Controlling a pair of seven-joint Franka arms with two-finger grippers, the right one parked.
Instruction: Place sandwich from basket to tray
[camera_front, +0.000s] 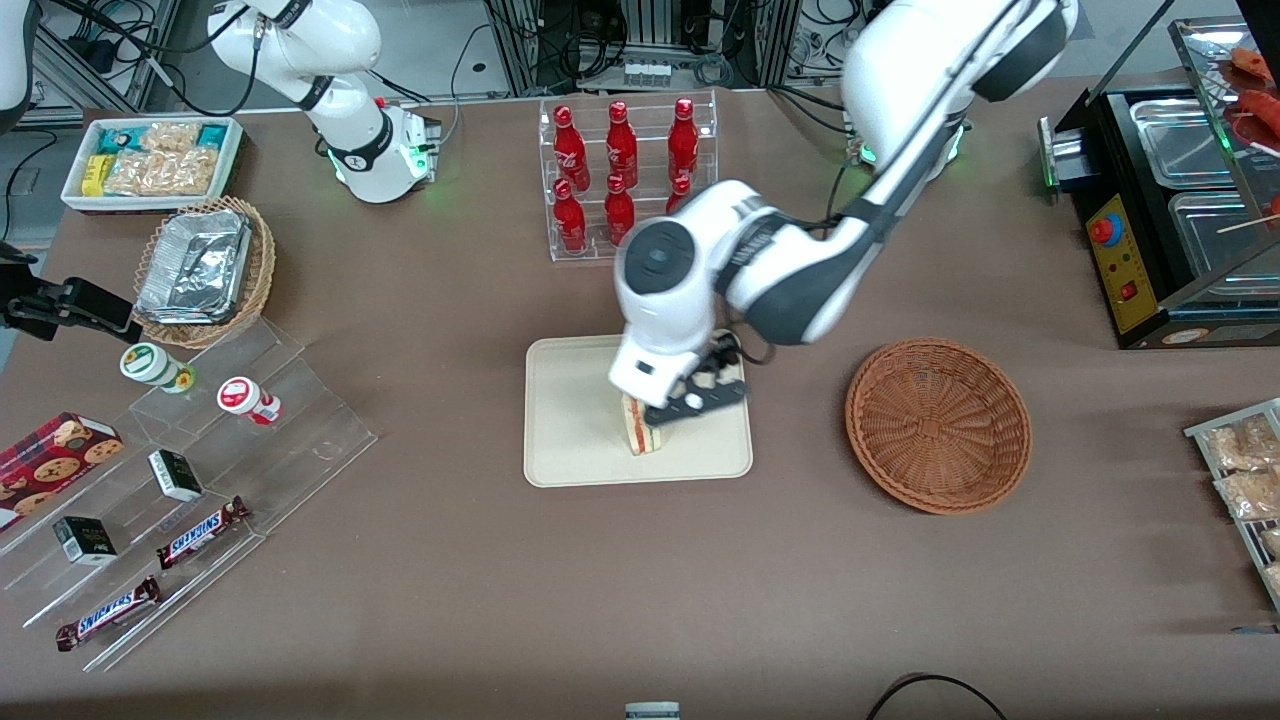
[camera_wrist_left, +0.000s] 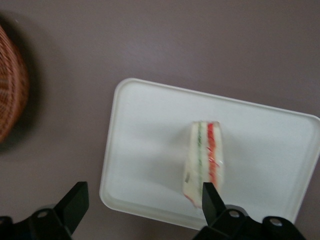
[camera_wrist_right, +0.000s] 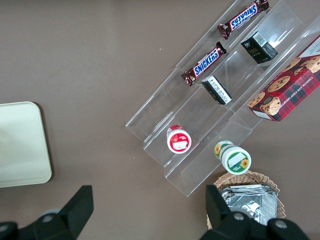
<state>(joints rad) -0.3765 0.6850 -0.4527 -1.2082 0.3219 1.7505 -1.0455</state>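
Observation:
The sandwich stands on its edge on the cream tray, its red and green layers facing the front camera. My left gripper hovers well above the tray and the sandwich, open and empty. In the left wrist view the gripper has its fingers spread wide. One fingertip shows over the end of the sandwich, which lies on the tray. The reddish-brown basket sits empty beside the tray, toward the working arm's end, and its edge shows in the wrist view.
A clear rack of red bottles stands farther from the front camera than the tray. A stepped acrylic shelf with snack bars and cups, a tan basket of foil containers and a white snack bin lie toward the parked arm's end. A black warmer stands at the working arm's end.

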